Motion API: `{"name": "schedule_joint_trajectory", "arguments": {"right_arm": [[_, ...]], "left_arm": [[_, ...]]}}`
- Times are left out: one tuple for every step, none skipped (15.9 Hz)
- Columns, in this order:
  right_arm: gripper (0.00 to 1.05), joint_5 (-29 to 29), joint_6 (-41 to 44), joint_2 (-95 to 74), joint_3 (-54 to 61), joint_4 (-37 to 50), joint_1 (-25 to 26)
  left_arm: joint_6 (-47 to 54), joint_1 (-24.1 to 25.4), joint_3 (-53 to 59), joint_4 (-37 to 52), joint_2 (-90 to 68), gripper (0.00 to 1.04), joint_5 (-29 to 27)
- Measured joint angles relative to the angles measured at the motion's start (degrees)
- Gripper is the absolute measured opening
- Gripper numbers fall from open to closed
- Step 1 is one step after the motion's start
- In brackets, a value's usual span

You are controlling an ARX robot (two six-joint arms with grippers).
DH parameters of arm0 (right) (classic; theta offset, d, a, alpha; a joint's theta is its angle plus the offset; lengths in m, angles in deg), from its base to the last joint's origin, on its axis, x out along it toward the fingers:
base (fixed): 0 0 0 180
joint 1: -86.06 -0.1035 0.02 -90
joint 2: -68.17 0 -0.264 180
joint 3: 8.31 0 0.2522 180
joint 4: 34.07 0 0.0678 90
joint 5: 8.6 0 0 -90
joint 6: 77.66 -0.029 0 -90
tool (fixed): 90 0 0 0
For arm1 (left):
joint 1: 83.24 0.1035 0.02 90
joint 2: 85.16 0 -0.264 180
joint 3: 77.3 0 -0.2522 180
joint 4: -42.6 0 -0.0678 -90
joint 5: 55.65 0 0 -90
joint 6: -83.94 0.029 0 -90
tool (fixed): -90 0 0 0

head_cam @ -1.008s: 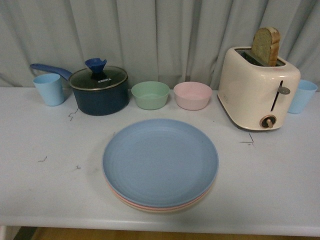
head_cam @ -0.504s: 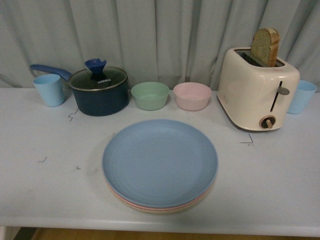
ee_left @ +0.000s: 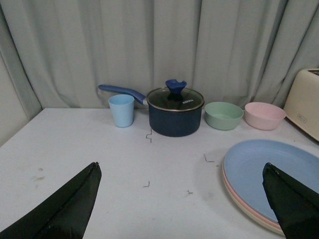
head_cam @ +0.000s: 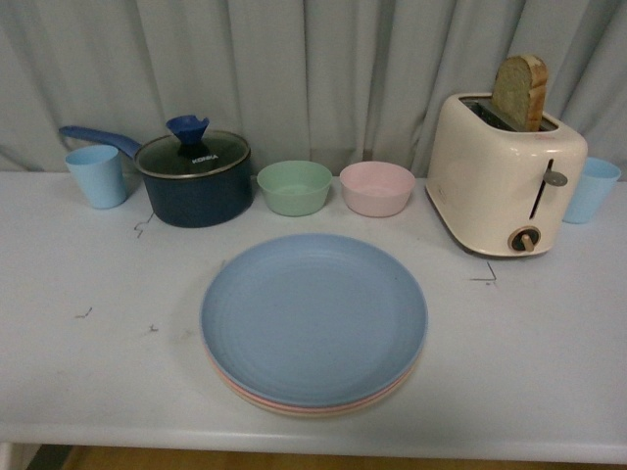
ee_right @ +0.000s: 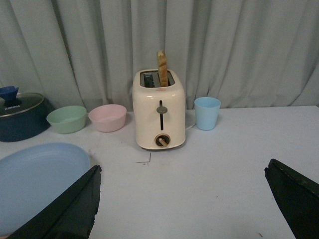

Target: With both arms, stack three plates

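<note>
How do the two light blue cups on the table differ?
The left cup stands in the open beside the pot's handle; the right cup is partly hidden behind the toaster. They sit at opposite ends of the table. Both are upright, light blue and plain.

Three plates stacked flat near the table's front edge: light blue plate [head_cam: 313,315] on top, faint rings, empty; cream plate [head_cam: 405,386] and pink plate [head_cam: 294,409] show only as thin rim slivers underneath.
</note>
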Motion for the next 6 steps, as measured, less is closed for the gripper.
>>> {"name": "schedule_joint_trajectory", "arguments": {"right_arm": [[0.97, 0.0, 0.0, 0.0, 0.0, 0.0, 0.0], [0.98, 0.0, 0.0, 0.0, 0.0, 0.0, 0.0], [0.98, 0.0, 0.0, 0.0, 0.0, 0.0, 0.0], [0.98, 0.0, 0.0, 0.0, 0.0, 0.0, 0.0], [0.98, 0.0, 0.0, 0.0, 0.0, 0.0, 0.0], [0.98, 0.0, 0.0, 0.0, 0.0, 0.0, 0.0]], "left_arm": [[0.0, 0.0, 0.0, 0.0, 0.0, 0.98, 0.0], [0.0, 0.0, 0.0, 0.0, 0.0, 0.98, 0.0], [0.0, 0.0, 0.0, 0.0, 0.0, 0.98, 0.0], [0.0, 0.0, 0.0, 0.0, 0.0, 0.98, 0.0], [0.0, 0.0, 0.0, 0.0, 0.0, 0.98, 0.0], [0.0, 0.0, 0.0, 0.0, 0.0, 0.98, 0.0]]}}
